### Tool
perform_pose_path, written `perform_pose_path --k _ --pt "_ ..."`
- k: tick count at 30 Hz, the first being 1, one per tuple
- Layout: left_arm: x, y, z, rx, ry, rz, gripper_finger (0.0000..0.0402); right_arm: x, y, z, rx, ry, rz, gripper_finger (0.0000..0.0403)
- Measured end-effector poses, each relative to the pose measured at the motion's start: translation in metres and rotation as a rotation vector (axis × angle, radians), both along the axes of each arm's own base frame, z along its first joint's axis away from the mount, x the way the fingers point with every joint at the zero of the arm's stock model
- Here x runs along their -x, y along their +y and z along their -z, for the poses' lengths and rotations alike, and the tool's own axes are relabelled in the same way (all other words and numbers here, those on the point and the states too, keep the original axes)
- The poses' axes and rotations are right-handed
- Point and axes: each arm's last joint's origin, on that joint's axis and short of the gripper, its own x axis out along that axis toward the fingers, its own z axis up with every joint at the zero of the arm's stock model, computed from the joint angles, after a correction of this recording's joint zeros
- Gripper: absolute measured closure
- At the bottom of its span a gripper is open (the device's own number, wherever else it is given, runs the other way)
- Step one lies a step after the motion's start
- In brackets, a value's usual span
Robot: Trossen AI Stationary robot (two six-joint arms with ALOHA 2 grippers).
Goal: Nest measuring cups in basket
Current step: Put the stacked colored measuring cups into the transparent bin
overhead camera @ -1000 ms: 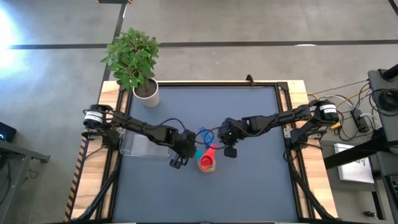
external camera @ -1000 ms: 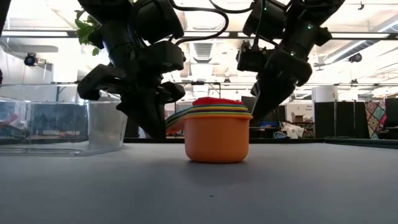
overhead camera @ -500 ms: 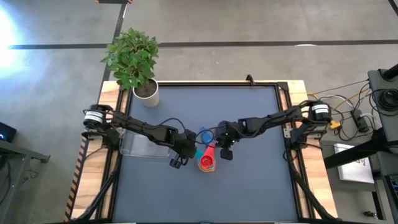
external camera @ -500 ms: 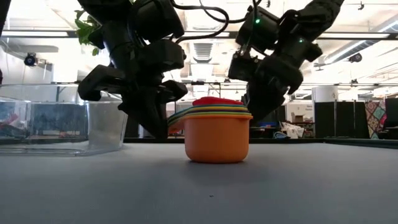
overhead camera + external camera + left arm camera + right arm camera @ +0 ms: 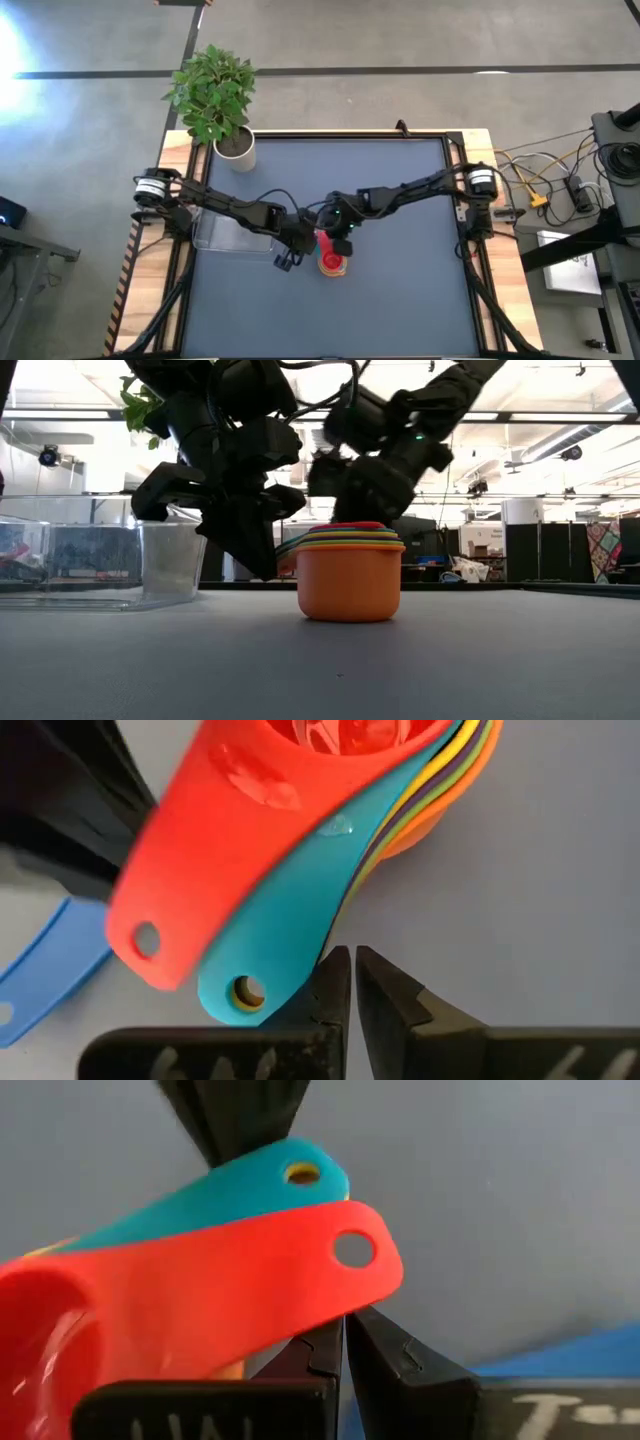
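A nested stack of measuring cups (image 5: 333, 262) stands on the table's middle, orange outermost (image 5: 350, 580) and red on top, its flat handles fanning toward the far left. A blue cup's handle (image 5: 45, 982) lies on the table beside them. My left gripper (image 5: 350, 982) is shut, its tips at the edge of the teal handle (image 5: 270, 950). My right gripper (image 5: 345, 1342) is shut too, close beneath the end of the red handle (image 5: 300, 1275), coming from the right. The clear basket (image 5: 225, 232) sits at the left. My left gripper has its shut fingertips (image 5: 332, 988) against the side edge of the teal handle near its holed end, slanting down from the left; whether they touch it, I cannot tell. My right gripper has its shut tips just below the red handle's holed end (image 5: 350, 1295); whether they touch it, I cannot tell.
A white pot with a green plant (image 5: 235, 150) stands at the far left corner. The basket's clear wall (image 5: 165, 560) rises close to the left of my left gripper. Open grey table lies toward the near edge and to the right.
My right gripper has moved toward the table's left and slightly down, tipping further toward level, from beside the stack to the fanned handles. It has stayed shut. The stack and my left gripper have kept their places.
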Motion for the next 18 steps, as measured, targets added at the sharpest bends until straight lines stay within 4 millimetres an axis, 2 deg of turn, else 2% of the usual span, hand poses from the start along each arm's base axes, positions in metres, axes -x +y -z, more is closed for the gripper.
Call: perform_pose_path --k 4,8,12,18 --pt "0.000 -0.001 0.000 0.003 0.004 0.004 0.0398 -0.015 -0.001 0.001 0.006 0.014 -0.026 0.0394" --pt "0.001 -0.001 0.001 0.011 0.016 -0.005 0.0398 -0.016 -0.001 -0.002 -0.007 0.026 -0.044 0.0394" --pt "0.009 0.001 -0.007 0.005 0.049 -0.018 0.0398 -0.002 -0.002 -0.011 0.007 0.058 -0.044 0.0394" --pt "0.019 0.005 -0.040 -0.001 -0.045 -0.005 0.0398 0.031 -0.004 -0.031 0.097 0.031 0.057 0.0394"
